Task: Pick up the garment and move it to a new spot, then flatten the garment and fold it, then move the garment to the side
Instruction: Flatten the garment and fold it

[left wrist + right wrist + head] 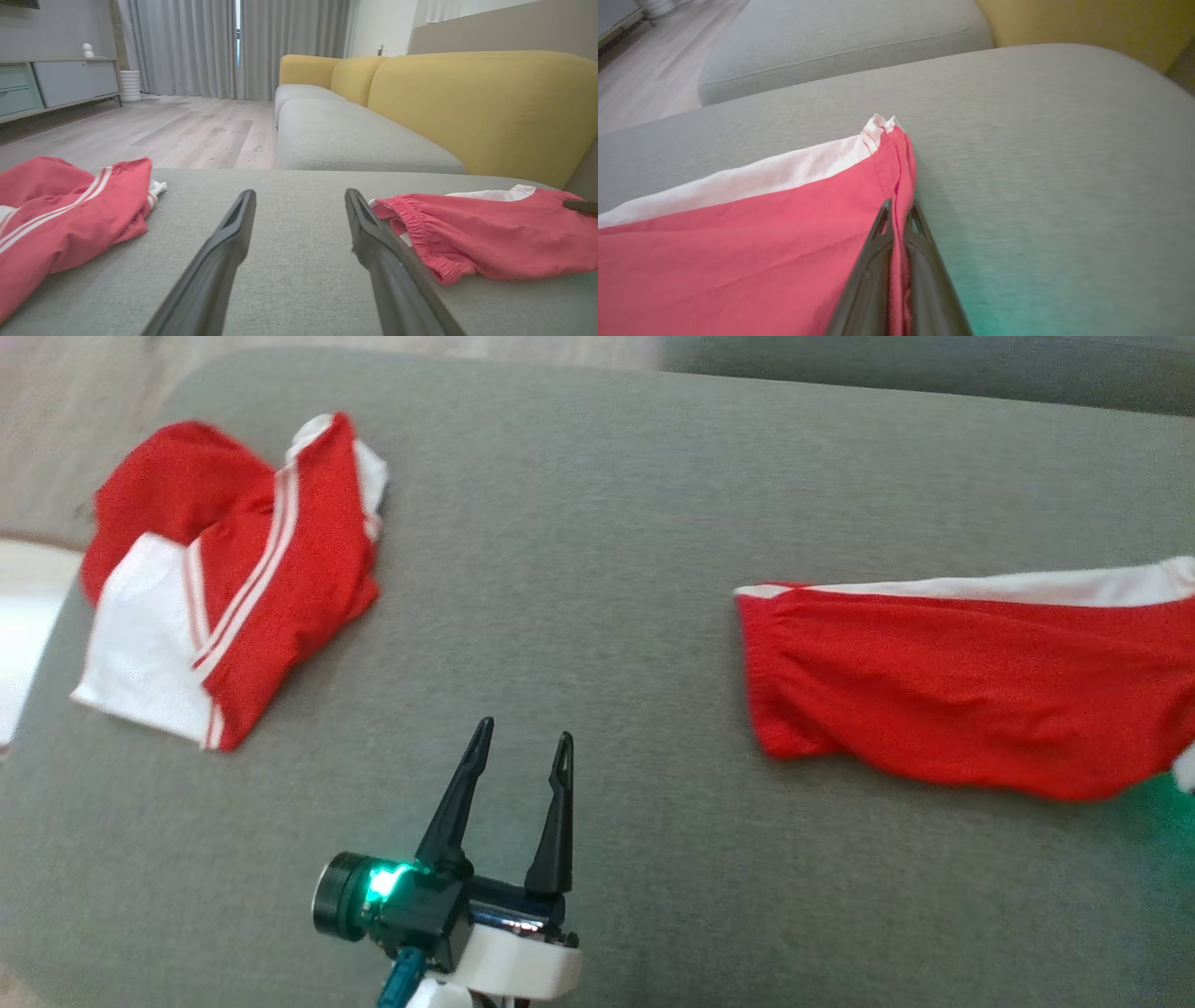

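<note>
A red garment [962,695] with a white band and an elastic waist lies stretched out at the right of the grey cushion [579,569]. In the right wrist view my right gripper [899,212] is shut on the garment's red edge [761,252], just below its white corner. In the left wrist view the same garment [490,238] lies right of my fingers, with a dark fingertip [579,206] of the right gripper on its far end. My left gripper [523,742] is open and empty over bare cushion, low in the middle; in its own view it [299,205] points between the two cloths.
A second red and white garment [224,579] lies crumpled at the cushion's far left, also in the left wrist view [60,210]. Beyond the cushion are a grey seat [345,140] with a yellow backrest [476,102], wooden floor [163,130] and a low cabinet [56,84].
</note>
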Tool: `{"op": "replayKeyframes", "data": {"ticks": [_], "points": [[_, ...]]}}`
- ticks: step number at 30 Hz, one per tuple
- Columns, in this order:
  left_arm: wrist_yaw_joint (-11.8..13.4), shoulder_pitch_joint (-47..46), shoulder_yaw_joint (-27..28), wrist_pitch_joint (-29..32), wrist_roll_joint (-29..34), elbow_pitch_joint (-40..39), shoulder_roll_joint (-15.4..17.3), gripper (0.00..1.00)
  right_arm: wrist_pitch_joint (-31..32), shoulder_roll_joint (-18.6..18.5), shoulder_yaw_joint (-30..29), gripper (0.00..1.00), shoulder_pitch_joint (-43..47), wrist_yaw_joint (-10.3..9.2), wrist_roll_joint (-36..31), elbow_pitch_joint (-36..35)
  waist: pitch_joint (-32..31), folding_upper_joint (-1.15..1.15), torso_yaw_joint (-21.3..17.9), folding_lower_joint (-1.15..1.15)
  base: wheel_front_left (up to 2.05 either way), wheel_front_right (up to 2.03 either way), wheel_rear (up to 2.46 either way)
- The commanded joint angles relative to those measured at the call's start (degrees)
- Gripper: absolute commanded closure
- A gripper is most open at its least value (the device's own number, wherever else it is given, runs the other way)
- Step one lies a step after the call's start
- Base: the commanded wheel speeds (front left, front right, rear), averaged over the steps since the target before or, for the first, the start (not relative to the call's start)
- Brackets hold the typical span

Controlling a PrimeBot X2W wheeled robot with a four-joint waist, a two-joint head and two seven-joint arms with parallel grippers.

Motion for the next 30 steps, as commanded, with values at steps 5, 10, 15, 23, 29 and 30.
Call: {"op": "replayKeyframes", "data": {"ticks": [5,10,15,23,29,30], "points": [[-1.01,-0.29,1.64,-0.29,0.63,-0.83,0.08,0.0,-1.64,-5.13,-1.07,1.0,1.35,-0.04,-0.4,-0.54,-1.68,0.0,-5.77,0.0,0.0,0.0,0.0],[-1.61,-0.48,1.45,-0.29,0.57,0.45,0.08,0.0,-1.78,-4.44,-0.46,1.0,0.19,-0.04,-0.15,-3.39,-2.42,0.0,-7.14,0.0,0.0,0.0,0.0],[-2.52,-0.44,0.75,-0.29,-0.46,2.15,0.08,0.0,-1.05,-1.48,1.44,1.0,-1.16,-0.04,0.39,-10.07,-4.3,0.0,-6.7,0.0,0.0,0.0,0.0],[-2.8,0.31,0.09,-0.29,-1.89,3.69,0.08,0.0,2.51,3.55,5.42,1.0,-0.26,-0.04,-1.18,-20.89,-7.4,0.0,-4.14,0.0,0.0,0.0,0.0],[-2.97,1.02,-0.22,-0.29,-2.13,4.35,0.08,0.0,6.81,10.0,9.88,1.0,1.54,-0.04,-2.51,-27.53,-8.43,0.0,-1.87,0.0,0.0,0.0,0.0],[-2.98,1.02,-0.21,-0.29,-2.13,4.38,0.08,0.0,7.4,11.0,10.77,1.0,1.79,-0.04,-2.77,-28.09,-8.38,0.0,-1.55,0.0,0.0,0.0,0.0]]}}
